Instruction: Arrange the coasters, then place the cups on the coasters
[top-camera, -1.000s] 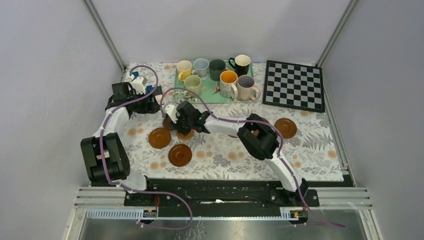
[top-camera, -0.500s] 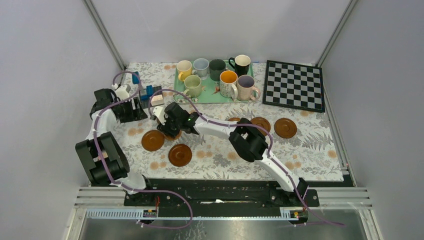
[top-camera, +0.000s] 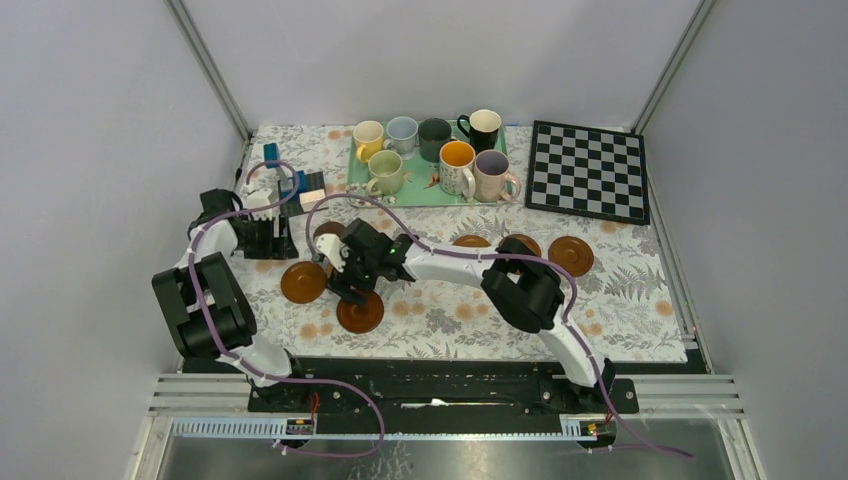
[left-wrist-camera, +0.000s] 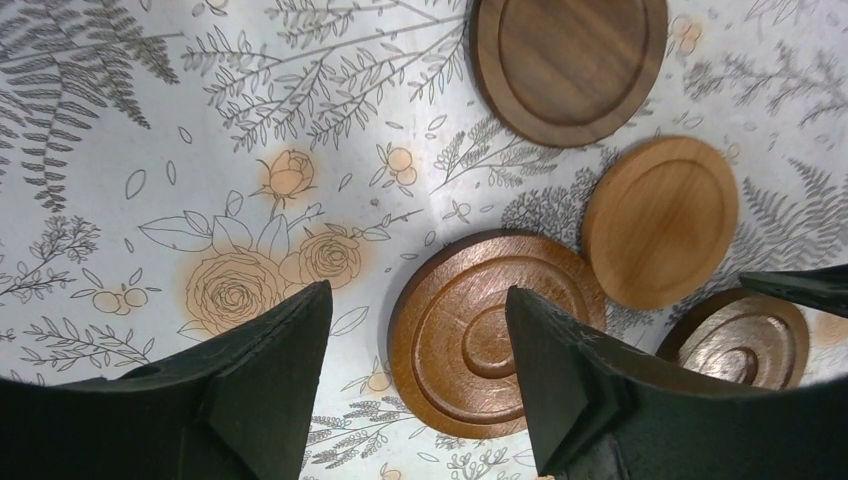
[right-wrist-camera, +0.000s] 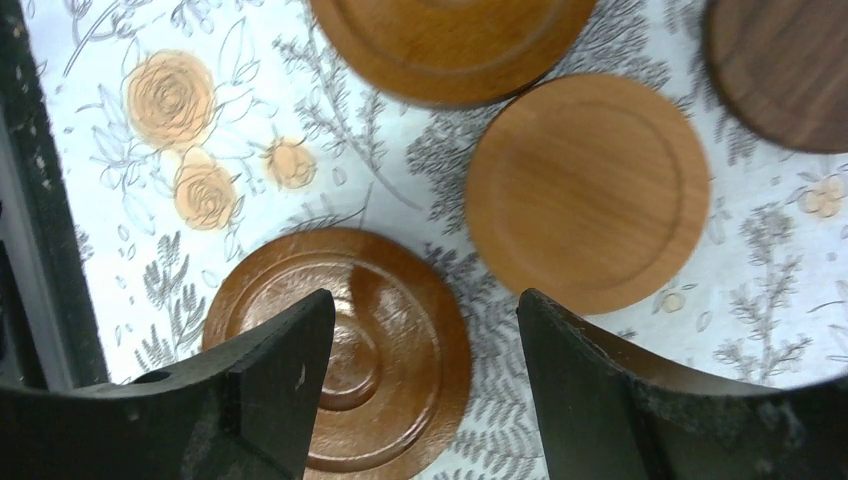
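Note:
Several brown coasters lie on the floral cloth. A ringed coaster (top-camera: 302, 282) (left-wrist-camera: 495, 330) lies beside my left gripper (top-camera: 277, 243) (left-wrist-camera: 418, 385), which hangs open, holding nothing. My right gripper (top-camera: 350, 280) (right-wrist-camera: 425, 390) is open over another ringed coaster (top-camera: 360, 313) (right-wrist-camera: 345, 355), apart from it. A light coaster (right-wrist-camera: 588, 190) (left-wrist-camera: 660, 220) lies flat just beyond the right finger. A dark coaster (top-camera: 328, 232) (left-wrist-camera: 568, 60) sits behind. Three more coasters (top-camera: 525, 243) lie to the right. The cups (top-camera: 456, 160) stand on the green tray (top-camera: 420, 192).
A black-and-white checkerboard (top-camera: 588, 170) lies at the back right. Small blue and white blocks (top-camera: 290, 183) sit at the back left near the left arm. The right arm's purple cable (top-camera: 450, 253) arches over the middle coasters. Grey walls close both sides.
My right gripper has opened and moved nearer, leaving the light coaster on the cloth. The left arm moved nearer and a little left, and the ringed coaster beside it slid left.

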